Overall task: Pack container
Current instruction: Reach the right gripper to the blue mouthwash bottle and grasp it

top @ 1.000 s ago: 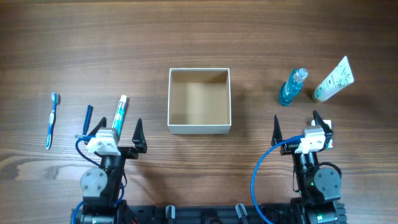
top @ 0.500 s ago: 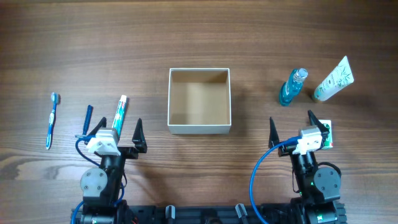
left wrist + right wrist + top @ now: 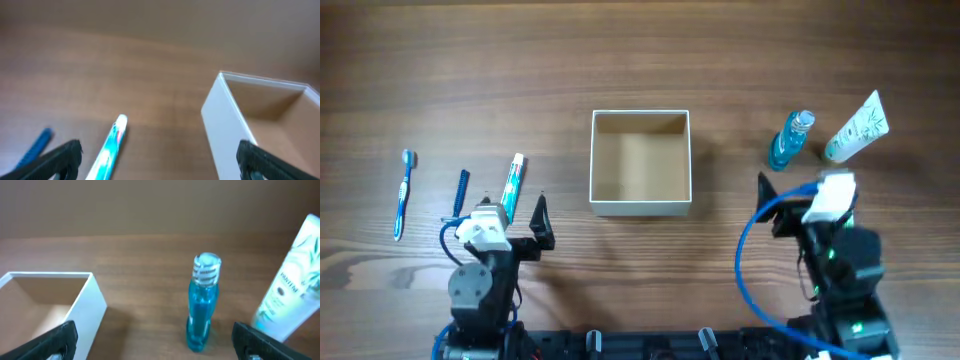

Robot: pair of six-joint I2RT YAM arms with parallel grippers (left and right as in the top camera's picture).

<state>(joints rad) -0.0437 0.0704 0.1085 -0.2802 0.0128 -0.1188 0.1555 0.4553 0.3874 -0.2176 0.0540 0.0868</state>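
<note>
Two grippers are spread wide over the wooden counter (image 3: 640,60), and neither holds anything. The container (image 3: 640,207), a square open-topped box with thin white walls and a tan inside, stands in the middle of the counter, squared to its edges.

The left gripper (image 3: 159,149) sits by the near edge, toward the left corner, with its jaws far apart. In its wrist view a striped toothpaste tube (image 3: 513,182) lies flat on the wood just ahead of it, nearer the left finger. The container's near left corner rises by the right finger.

The right gripper (image 3: 155,329) is on the right half of the counter, a little out from the near edge, and is opened just as wide. A blue liquid bottle (image 3: 790,140) with a clear ribbed cap stands upright just ahead, between its fingers and touching neither. A white tube (image 3: 856,128) with a leaf print sits just right of the bottle, apart from it.

Near the left edge lies a blue toothbrush (image 3: 404,193), its head toward the far edge. A slim dark-blue tool (image 3: 461,190) lies between it and the toothpaste tube; its kind cannot be told.
</note>
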